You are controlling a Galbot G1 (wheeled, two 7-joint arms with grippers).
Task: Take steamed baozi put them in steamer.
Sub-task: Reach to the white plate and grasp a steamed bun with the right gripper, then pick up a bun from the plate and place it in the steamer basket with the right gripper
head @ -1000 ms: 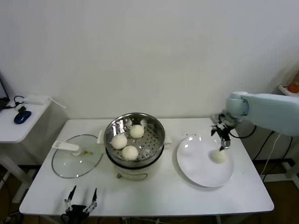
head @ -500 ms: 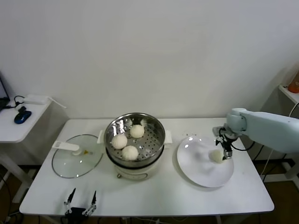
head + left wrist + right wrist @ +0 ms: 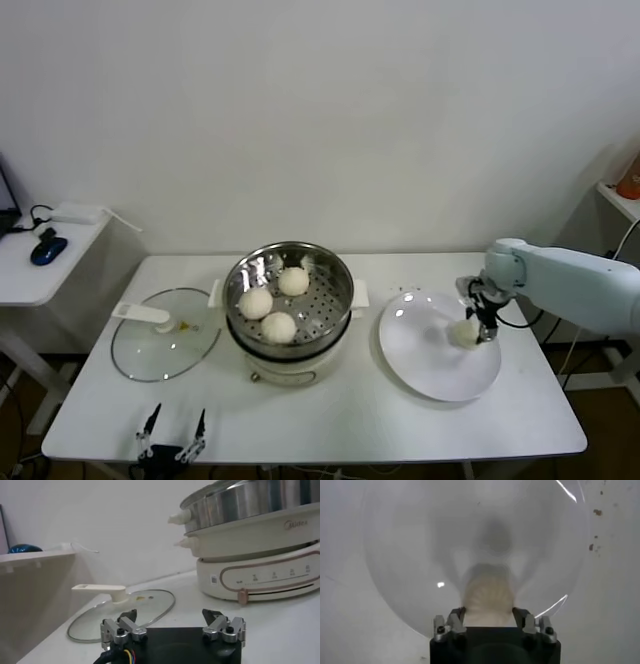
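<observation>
Round shiny silver stainless-steel steamer point(image 3: 288, 300) on a cream-white base, its tray dotted with holes; off-white dome-shaped baozi point(image 3: 279, 327) inside it; flat round white plate point(image 3: 425, 360) right of the steamer.

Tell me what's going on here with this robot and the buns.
The right pincer is down on the flat white round plate, its fingers either side of the last off-white dough bun. Three buns already sit in the shiny stainless-steel steamer. The left pincer rests open at the table's near edge by the round glass lid.

Right gripper point(image 3: 482, 322) lowered, fingers closed around a bun, left gripper point(image 3: 172, 432) parked low, fingers spread
</observation>
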